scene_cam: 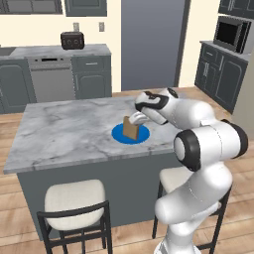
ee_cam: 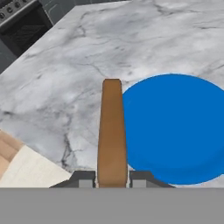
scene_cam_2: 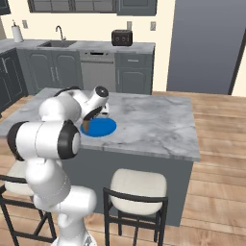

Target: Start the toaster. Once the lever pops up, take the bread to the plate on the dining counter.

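Note:
My gripper (scene_cam: 135, 118) is shut on the bread (scene_cam: 131, 128), a thin tan-brown slice held on edge just above the blue plate (scene_cam: 119, 135). From the hand camera the bread (ee_cam: 112, 131) stands edge-on between my fingertips (ee_cam: 84, 178), with the plate (ee_cam: 179, 127) right beside it to the right. The plate (scene_cam_2: 102, 128) lies on the dining counter (scene_cam: 64, 130), a marble island, near its front edge. The bread (scene_cam_2: 86, 126) peeks out below my wrist in the right base view. The dark toaster (scene_cam: 72, 40) stands on the far back counter; its lever is too small to make out.
Two cushioned stools (scene_cam: 74, 201) (scene_cam_2: 138, 185) stand at the island's near side. A dishwasher (scene_cam: 51, 77) and grey cabinets line the back wall below the toaster (scene_cam_2: 122, 37). A microwave (scene_cam: 230, 32) sits at the right, a sink (scene_cam_2: 58, 43) at the back left.

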Available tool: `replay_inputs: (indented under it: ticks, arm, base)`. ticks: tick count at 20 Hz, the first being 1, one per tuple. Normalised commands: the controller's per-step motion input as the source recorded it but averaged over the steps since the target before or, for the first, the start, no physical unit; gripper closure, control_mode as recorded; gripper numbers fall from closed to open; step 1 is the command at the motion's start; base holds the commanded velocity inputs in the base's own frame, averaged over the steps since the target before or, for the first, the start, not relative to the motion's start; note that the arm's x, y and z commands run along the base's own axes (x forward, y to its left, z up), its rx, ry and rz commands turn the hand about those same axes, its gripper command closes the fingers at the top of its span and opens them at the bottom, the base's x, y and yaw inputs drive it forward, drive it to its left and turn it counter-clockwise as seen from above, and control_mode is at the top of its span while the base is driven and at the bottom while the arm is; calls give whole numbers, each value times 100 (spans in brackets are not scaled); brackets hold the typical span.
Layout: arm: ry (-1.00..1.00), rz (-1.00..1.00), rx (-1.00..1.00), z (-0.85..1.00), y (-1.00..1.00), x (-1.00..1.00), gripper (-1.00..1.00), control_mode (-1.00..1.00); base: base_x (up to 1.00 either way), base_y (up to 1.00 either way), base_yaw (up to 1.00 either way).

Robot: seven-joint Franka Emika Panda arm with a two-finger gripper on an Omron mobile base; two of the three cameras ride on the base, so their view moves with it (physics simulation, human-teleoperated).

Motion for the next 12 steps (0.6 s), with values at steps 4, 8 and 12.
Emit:
replay_inputs:
  ticks: [4,8,12]
  arm:
    - [0,0,0,-4,0,39,100,-100]
    - [0,0,0,-4,0,30,100,-100]
    - [0,0,0,-13,0,16,100,-100]
  base:
    - [0,0,0]
    - [0,0,0]
    - [0,0,0]
